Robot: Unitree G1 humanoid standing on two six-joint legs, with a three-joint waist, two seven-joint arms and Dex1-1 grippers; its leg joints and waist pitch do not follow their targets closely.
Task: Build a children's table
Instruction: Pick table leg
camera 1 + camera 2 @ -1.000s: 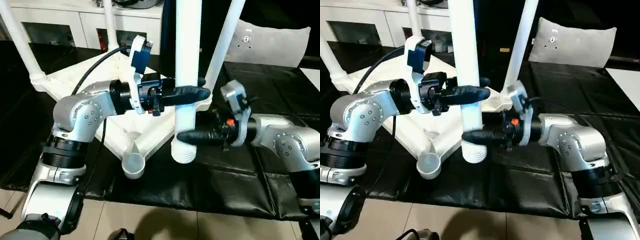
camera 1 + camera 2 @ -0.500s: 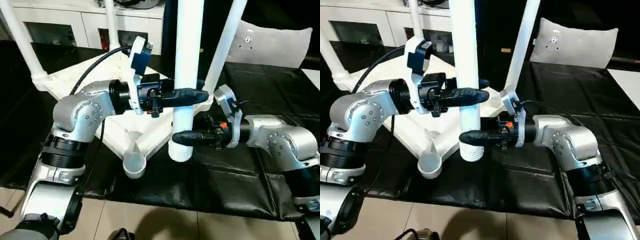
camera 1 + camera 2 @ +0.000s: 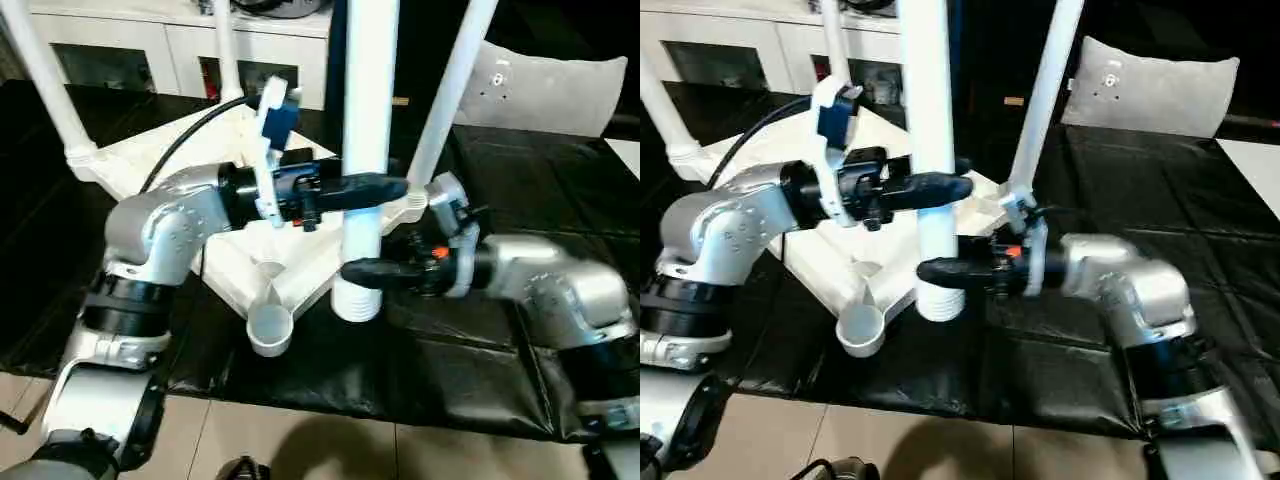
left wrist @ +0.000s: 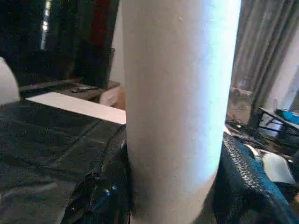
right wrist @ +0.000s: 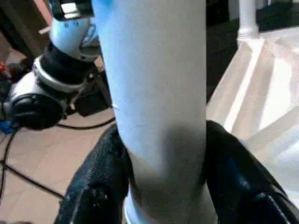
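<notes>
We hold the last leg upright beside its empty corner socket

The tabletop (image 3: 240,255) lies upside down on the black mat (image 3: 440,360), three legs already standing in it; our left gripper (image 3: 375,186) is clamped round the fourth leg (image 3: 368,120) higher up, and our right gripper (image 3: 372,270) is closed round it just above the flared end. The open socket (image 3: 268,330) sits beside and below the leg; if the leg tilts as we lower it, it could catch the rim and push the tabletop away
</notes>
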